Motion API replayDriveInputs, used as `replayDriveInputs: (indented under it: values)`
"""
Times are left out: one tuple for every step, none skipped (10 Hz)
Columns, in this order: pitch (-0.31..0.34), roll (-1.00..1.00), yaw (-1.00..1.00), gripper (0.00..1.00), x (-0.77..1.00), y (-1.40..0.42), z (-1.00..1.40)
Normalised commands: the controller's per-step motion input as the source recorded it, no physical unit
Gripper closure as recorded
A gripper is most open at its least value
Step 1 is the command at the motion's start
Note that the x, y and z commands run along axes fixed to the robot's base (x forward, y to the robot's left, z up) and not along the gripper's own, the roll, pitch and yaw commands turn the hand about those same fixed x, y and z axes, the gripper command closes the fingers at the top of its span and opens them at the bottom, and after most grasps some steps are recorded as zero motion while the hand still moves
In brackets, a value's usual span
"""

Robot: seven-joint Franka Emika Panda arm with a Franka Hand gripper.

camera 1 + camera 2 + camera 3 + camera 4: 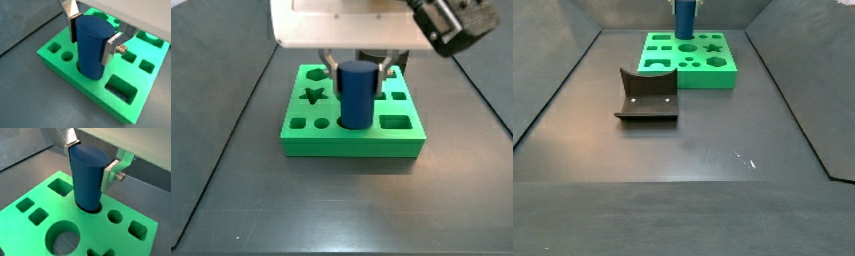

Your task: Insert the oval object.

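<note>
Clearly the tall dark blue smooth oval peg [91,46] stands upright with its lower end just above a matching opening of the bright green moulded block with shaped cut-outs [127,112], its whole length rising proud of the block's top face in both wrist views and in a side view [356,93]. The two-finger gripper [91,158] sits directly above the block, its flat silver fingers [112,47] lying on opposite flanks of the peg's upper part; they look to be touching or very nearly touching it, yet whether they press on it I cannot tell. Judging by its even, glossy skin and unbending outline, the peg is probably a rigid, fairly light plastic piece, somewhat slippery, so a hold across its narrow flanks near the top, with the pads flat against the sides, should serve best; a tilted grasp would likely make it bind in the close-fitting hole. Nothing about it suggests fragility. Close to the block, on the dark grey floor [714,170], stands the dark L-shaped fixture [645,96], playing no part here.
</note>
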Motion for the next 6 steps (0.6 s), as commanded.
replayDriveInputs:
  values:
    - [0.06, 0.09, -0.1, 1.0, 0.09, 0.11, -0.47]
    - [0.0, 0.12, -0.07, 1.0, -0.02, 0.05, -0.56]
    - [-0.016, 0.15, 0.0, 1.0, -0.31, 0.0, -0.48]
    - [0.0, 0.15, 0.0, 1.0, -0.32, 0.0, -0.29]
    - [0.0, 0.17, 0.0, 1.0, -0.11, 0.0, -0.22]
    - [0.01, 0.23, 0.0, 1.0, 0.03, 0.0, -0.37]
